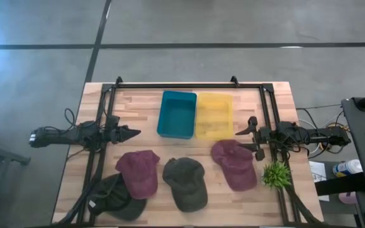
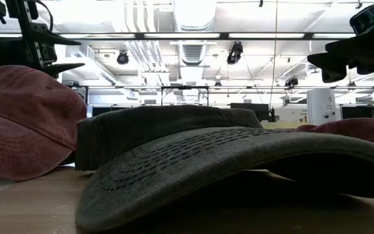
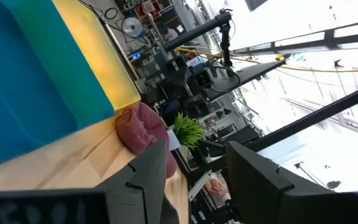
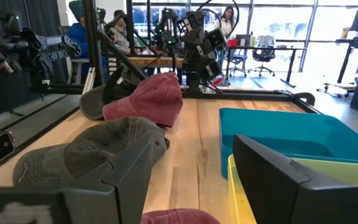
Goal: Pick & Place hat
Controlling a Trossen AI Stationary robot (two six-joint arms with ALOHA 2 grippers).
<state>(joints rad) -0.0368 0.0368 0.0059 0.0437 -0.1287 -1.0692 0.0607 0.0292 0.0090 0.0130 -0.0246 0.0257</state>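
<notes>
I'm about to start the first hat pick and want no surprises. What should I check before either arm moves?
1. Right tool open: ok, fingers spread.
2. Left tool open: ok in its wrist view.
3. Either tool already holding a hat: ok, both empty.
4. Teal bin and yellow bin free to receive: ok, nothing inside.
5. Nearest maroon hat unobstructed: ok, lies alone.
6. Dark hat at the left free: not ok, another maroon hat overlaps it.

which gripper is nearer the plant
Right. The right gripper hovers near the plant at the table's right edge, beside a maroon hat. The left gripper is across the table, past both bins.
</notes>
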